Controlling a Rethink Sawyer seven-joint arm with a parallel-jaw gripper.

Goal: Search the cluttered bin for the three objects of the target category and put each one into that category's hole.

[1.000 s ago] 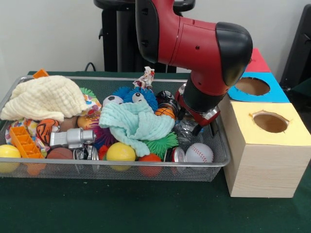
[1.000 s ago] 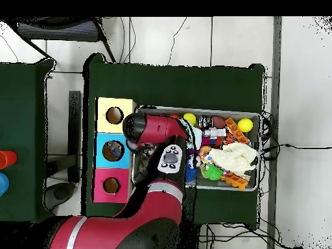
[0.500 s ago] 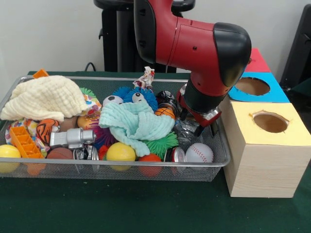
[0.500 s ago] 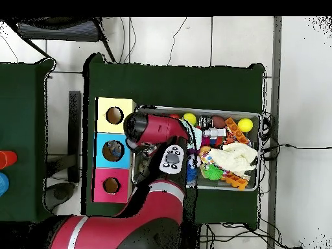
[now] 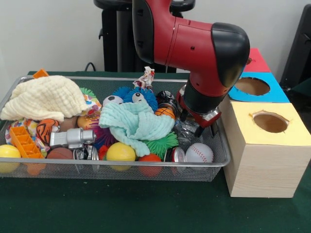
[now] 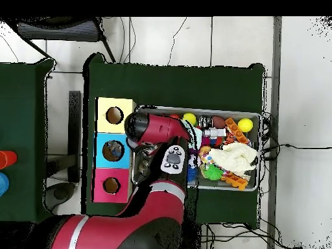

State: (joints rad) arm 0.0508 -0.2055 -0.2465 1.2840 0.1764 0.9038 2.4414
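Note:
The wire-mesh bin (image 5: 121, 165) is full of toys, cloths and cans; in the overhead view its rim (image 6: 259, 118) shows at the right. My gripper (image 5: 198, 124) is down in the bin's right end, open, with its dark fingers (image 5: 213, 129) on either side of a crumpled see-through plastic piece (image 5: 186, 131). I cannot tell if they touch it. In the overhead view the arm hides the gripper. More see-through plastic shows in the blue-topped box's hole. The red-topped box (image 5: 257, 61) stands farthest back in the box row; its hole (image 6: 111, 185) shows fully only in the overhead view.
A yellow-topped box (image 5: 269, 122) and a blue-topped box (image 5: 252, 86) stand right beside the bin. A baseball (image 5: 199, 153) and a can (image 5: 177, 155) lie just in front of the gripper. A teal cloth (image 5: 136, 124) and a cream cloth (image 5: 46, 97) cover other things.
The arm's elbow has shifted slightly to the left in the front view. The gripper stays at the same spot over the see-through piece, its fingers still as far apart.

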